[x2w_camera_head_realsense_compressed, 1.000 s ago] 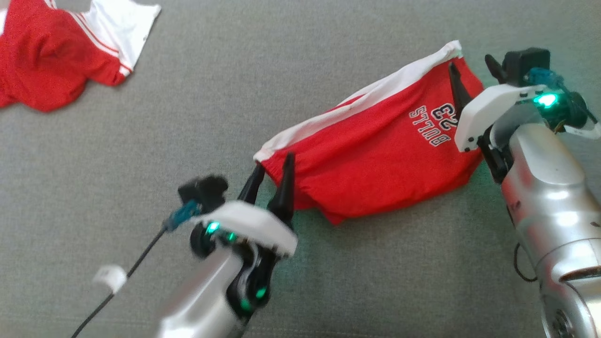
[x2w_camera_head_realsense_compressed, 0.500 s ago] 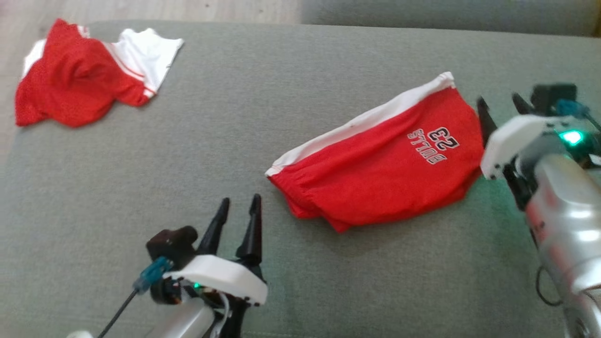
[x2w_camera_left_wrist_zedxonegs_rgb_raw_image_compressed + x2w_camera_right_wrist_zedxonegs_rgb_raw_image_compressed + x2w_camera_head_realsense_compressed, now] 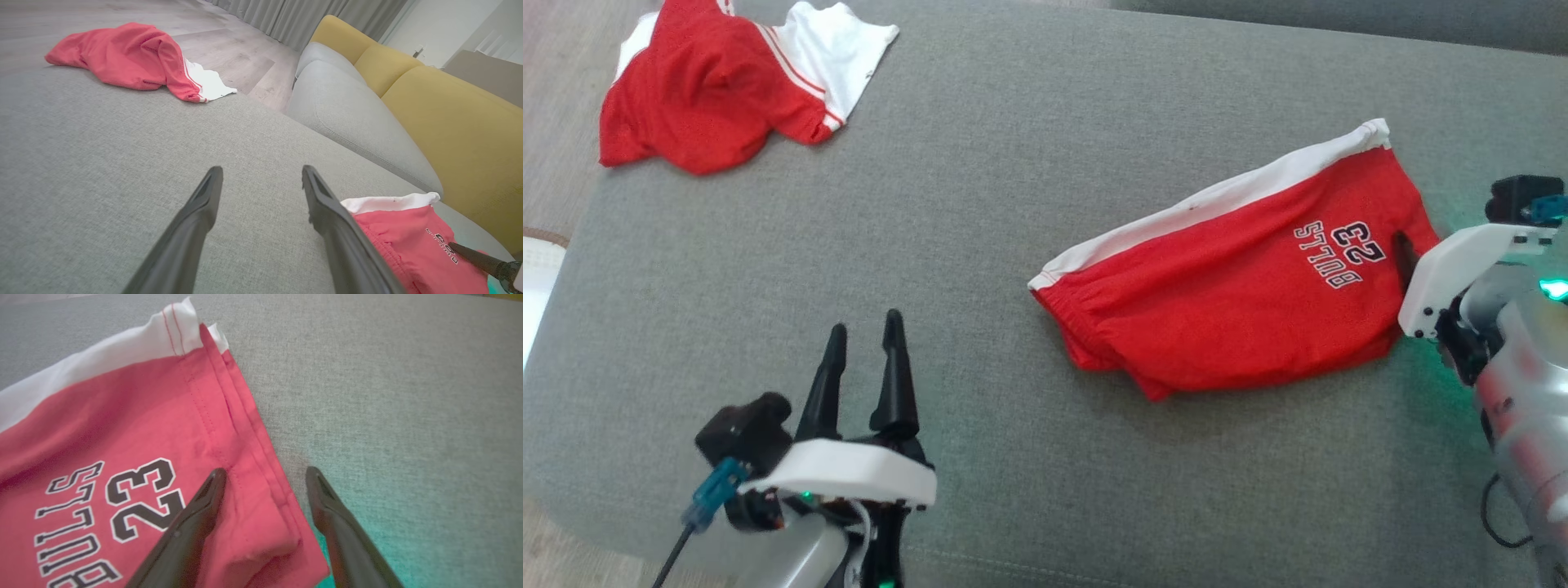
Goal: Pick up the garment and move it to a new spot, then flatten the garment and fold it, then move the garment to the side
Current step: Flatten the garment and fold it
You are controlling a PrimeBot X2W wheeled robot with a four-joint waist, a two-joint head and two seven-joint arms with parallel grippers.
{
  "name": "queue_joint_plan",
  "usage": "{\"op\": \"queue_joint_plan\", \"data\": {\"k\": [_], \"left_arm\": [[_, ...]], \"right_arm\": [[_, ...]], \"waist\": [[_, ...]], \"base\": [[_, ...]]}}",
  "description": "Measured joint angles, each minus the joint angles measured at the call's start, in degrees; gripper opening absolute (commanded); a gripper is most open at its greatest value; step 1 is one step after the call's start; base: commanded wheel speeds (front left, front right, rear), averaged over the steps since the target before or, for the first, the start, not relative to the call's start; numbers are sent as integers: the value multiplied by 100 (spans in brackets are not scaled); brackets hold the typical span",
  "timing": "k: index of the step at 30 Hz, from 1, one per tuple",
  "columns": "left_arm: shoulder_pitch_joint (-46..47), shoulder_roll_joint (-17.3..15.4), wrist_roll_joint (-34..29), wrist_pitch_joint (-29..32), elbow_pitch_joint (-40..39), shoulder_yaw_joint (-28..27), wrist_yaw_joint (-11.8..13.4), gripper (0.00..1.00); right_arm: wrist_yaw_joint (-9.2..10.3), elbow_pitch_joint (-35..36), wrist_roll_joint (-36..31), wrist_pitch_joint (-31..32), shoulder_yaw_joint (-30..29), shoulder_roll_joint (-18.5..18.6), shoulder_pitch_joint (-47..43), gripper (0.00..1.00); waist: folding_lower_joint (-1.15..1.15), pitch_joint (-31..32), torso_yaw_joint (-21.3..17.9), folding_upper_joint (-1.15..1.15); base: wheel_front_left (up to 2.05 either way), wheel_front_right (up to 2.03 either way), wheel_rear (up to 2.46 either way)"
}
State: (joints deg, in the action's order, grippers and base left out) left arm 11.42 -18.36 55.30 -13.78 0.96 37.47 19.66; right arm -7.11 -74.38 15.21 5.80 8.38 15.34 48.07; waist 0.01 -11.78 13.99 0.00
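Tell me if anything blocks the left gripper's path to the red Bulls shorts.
Nothing visible does. Only bare grey cushion lies between the open left gripper and the red Bulls shorts.

Bright, even, diffuse light; no glare. Soft shadow under the red mesh shorts with white side band [image 3: 1241, 327], centre-right of head view. Green indicator lamp [image 3: 1553, 287] at right edge tints the grey woven cushion [image 3: 980, 204] teal; same tint lower right of right wrist view. Head view slightly soft; wrist views bow at edges.
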Motion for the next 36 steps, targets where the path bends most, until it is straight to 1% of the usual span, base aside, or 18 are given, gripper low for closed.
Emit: {"op": "queue_joint_plan", "data": {"k": [1, 2, 3, 4, 5, 6, 10, 14, 19, 22, 25, 26, 30, 36], "left_arm": [[-52, 0, 0, 0, -25, -52, 0, 100], [-102, -2, 0, -2, -42, -85, 0, 100], [-144, -2, -16, -20, -67, -100, 0, 100], [-171, -2, -69, -45, -99, -121, 0, 100], [-185, -2, -104, -47, -129, -158, 0, 100], [-185, -2, -136, -48, -143, -200, 0, 100], [-184, -30, -252, -49, -178, -274, 1, 100], [-184, -81, -368, -49, -175, -375, -1, 100], [-202, -215, -611, -51, -92, -424, 55, 100], [-268, -216, -644, -51, -80, -448, 53, 100], [-375, -215, -645, -51, -46, -465, 51, 100], [-375, -215, -645, -51, -46, -465, 51, 100], [-584, -218, -645, -52, -5, -554, 48, 100], [-823, -222, -646, -52, 15, -631, 40, 100]], "right_arm": [[0, 31, 96, 56, 1, -4, -23, 81], [0, 58, 157, 116, 11, -4, -26, 47], [0, 80, 208, 183, 35, -4, -26, 39], [0, 116, 253, 244, 73, -12, -35, 27], [0, 165, 303, 285, 105, -31, -54, 8], [0, 208, 378, 289, 140, -56, -78, 0], [0, 431, 606, 170, 266, -98, -264, 0], [0, 691, 868, -182, 343, -197, -550, 0], [0, 888, 969, -695, 401, -229, -803, 0], [0, 886, 1014, -1001, 265, -272, -991, 0], [0, 886, 1024, -1291, 142, -430, -1227, 0], [0, 886, 1024, -1291, 142, -430, -1227, 0], [0, 903, 994, -1638, -52, -617, -1551, 0], [0, 1057, 754, -1896, -524, -737, -1926, 0]], "waist": [[0, -3, 12, 0], [0, 0, 13, 0], [0, 7, 9, 0], [0, 15, 0, 0], [0, 25, -15, 0], [0, 37, -33, 0], [0, 98, -137, 0], [0, 207, -289, 0], [-1, 388, -576, 0], [-1, 505, -788, 0], [-1, 620, -1021, 0], [-1, 620, -1021, 0], [-1, 757, -1335, 0], [-1, 894, -1752, 0]], "base": [[0, 0, 0], [0, 0, 0], [0, 0, 0], [0, 0, 0], [0, 0, 0], [0, 0, 0], [0, 0, 0], [0, 0, 0], [0, 0, 0], [0, 0, 0], [0, 0, 0], [0, 0, 0], [0, 0, 0], [0, 0, 0]]}}
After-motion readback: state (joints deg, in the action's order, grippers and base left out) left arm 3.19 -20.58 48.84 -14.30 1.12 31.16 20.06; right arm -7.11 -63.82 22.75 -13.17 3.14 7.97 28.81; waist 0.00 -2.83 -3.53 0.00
